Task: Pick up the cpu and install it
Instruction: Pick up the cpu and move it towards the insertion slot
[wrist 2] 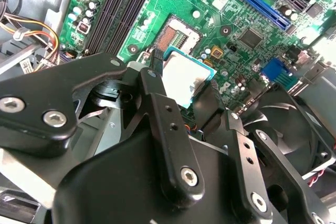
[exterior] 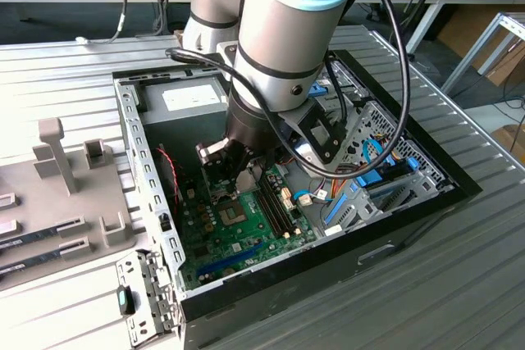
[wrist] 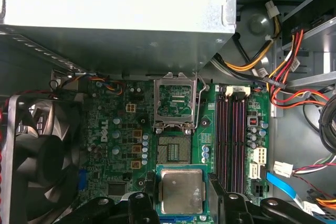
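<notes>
The cpu (wrist: 181, 188) is a small square chip with a silver-grey top and a thin green rim. My gripper (wrist: 182, 199) is shut on it, one black finger (wrist: 148, 195) on each side. It hangs just above the green motherboard (wrist: 110, 129), a little short of the open socket (wrist: 175, 153). The socket's metal load plate (wrist: 176, 95) is flipped up. In the second wrist view the cpu (wrist 2: 182, 74) sits between the fingers (wrist 2: 156, 61), beside the socket (wrist 2: 177, 38). In the exterior view the gripper (exterior: 232, 171) is down inside the computer case (exterior: 148, 178).
A grey power supply (wrist: 121, 3) fills the far end of the case. A black fan (wrist: 42, 150) sits beside the socket. Memory slots (wrist: 231, 135) run along the other side. Coloured cable bundles (wrist: 283, 77) hang by the drive bay. A grey fixture (exterior: 66, 194) stands outside the case.
</notes>
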`<action>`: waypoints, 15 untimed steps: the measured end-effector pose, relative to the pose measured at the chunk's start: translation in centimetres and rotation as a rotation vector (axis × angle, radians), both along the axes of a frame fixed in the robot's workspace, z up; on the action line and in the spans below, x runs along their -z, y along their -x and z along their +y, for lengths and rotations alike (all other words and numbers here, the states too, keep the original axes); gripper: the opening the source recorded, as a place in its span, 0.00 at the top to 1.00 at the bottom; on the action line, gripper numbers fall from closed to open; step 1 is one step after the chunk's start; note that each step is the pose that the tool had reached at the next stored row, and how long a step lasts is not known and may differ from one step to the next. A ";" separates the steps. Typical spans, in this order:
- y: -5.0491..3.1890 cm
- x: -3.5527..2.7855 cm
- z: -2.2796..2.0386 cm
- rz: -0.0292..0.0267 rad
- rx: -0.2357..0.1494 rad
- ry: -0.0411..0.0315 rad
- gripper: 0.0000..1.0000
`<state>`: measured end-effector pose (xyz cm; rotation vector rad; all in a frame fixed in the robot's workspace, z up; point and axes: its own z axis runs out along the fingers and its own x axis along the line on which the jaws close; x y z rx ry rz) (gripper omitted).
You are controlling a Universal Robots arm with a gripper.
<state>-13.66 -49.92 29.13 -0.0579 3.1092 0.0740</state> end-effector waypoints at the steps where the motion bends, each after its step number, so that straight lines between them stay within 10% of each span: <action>1: 0.00 0.02 0.00 0.0000 0.000 0.0000 0.53; 15: -0.01 0.41 -0.02 0.0000 0.000 0.0000 0.53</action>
